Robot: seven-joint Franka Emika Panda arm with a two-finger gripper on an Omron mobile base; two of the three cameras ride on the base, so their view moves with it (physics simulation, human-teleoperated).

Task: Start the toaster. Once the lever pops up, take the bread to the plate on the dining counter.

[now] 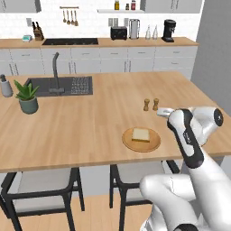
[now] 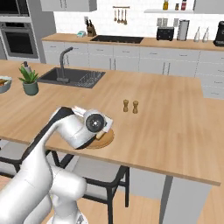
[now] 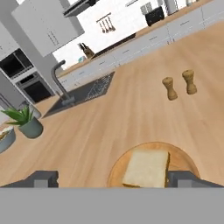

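Drawn back and well up from the plate with jaws spread wide and nothing held, the gripper has the bread lying flat on the plate well ahead of and below its fingertips, so the delivery looks done. Plate sits near the dining counter edge. Beyond it stand two shakers, further off the sink and plant. Toaster is far back on the rear worktop.

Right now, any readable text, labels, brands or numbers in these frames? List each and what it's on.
None readable.
toaster: pale front knobs, no legible marks.
coffee machine: no brand legible.
jars on the shelf: too small and blurred to tell whether they carry labels.
plate, bread, two wooden shakers: plain.
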